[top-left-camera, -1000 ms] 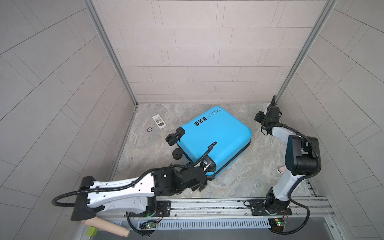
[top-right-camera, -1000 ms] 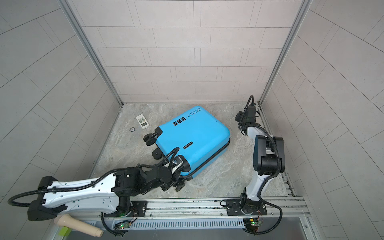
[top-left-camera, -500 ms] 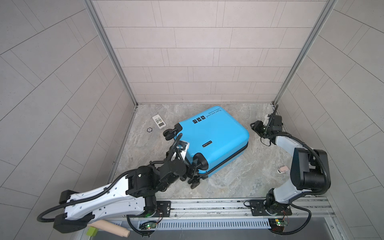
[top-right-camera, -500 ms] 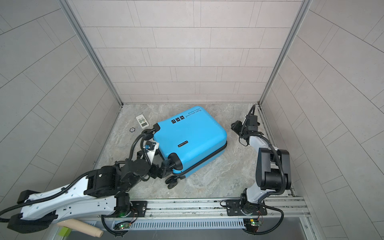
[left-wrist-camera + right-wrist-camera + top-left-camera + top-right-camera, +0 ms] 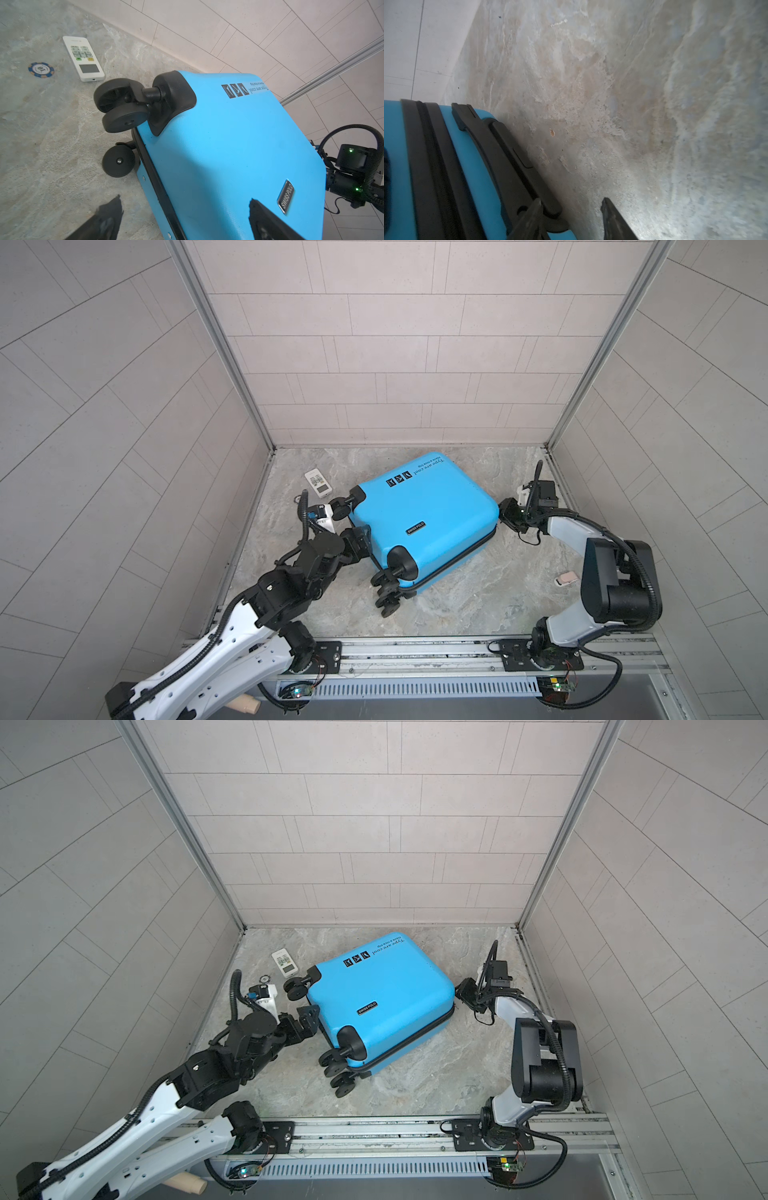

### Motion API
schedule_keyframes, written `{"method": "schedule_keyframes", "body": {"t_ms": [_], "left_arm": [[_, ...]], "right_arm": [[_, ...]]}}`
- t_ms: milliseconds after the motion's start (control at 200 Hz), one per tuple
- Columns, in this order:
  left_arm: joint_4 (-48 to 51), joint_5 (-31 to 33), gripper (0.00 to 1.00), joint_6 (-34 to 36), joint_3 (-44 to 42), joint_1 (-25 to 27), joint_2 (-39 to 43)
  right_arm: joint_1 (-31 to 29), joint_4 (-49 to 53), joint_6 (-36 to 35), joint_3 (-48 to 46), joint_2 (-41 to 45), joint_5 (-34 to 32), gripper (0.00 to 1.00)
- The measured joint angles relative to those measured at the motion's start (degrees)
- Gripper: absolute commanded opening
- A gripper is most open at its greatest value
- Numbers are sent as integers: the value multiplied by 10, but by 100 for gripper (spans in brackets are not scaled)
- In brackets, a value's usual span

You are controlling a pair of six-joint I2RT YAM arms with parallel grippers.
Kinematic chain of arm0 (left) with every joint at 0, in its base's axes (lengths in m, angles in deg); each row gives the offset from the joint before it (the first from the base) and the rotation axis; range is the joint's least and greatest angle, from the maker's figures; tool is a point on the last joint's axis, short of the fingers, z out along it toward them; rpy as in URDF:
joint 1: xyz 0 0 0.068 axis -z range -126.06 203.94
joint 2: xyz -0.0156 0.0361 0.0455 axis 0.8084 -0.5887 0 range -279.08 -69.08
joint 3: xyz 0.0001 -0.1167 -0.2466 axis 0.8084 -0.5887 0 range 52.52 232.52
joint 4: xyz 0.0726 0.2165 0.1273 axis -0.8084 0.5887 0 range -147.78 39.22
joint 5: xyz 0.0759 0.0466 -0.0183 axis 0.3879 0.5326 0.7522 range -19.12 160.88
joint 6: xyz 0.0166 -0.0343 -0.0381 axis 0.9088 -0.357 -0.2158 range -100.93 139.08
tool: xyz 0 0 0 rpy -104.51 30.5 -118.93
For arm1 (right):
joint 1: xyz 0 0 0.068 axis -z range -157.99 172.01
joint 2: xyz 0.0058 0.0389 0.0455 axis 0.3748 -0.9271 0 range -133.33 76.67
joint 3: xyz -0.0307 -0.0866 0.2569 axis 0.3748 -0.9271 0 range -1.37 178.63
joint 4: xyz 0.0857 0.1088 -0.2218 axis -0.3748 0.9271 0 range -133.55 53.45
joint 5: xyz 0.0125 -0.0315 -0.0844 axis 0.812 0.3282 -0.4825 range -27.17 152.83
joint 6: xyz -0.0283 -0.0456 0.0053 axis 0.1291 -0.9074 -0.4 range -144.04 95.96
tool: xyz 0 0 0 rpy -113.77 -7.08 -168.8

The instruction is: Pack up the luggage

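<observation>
Luggage runs off the frame in the right wrist view; marble surface is blurred there. Pinkish bit lies beside right arm (too small to name).

There are one blue suitcase, one white remote, one poker chip and one small pink object.

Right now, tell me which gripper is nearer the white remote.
Left. The left gripper sits at the wheeled end of the luggage, close to the remote; the right gripper sits at the opposite, handle end, the luggage between.
</observation>
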Motion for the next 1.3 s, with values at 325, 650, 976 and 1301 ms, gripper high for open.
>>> {"method": "schedule_keyframes", "body": {"t_ms": [325,650,976,1301], "left_arm": [[-135,-81,100,-7,-4,-71,-144],[-195,-112,100,37,90,-144,-294],[-237,-160,99,120,257,-193,-492],[-254,-224,97,173,417,-198,-632]], "right_arm": [[-15,-22,-4,-13,-18,17,48],[-41,-63,5,-87,47,-10,49],[-112,6,12,-184,235,-100,51],[-186,127,35,-231,381,-150,57]]}}
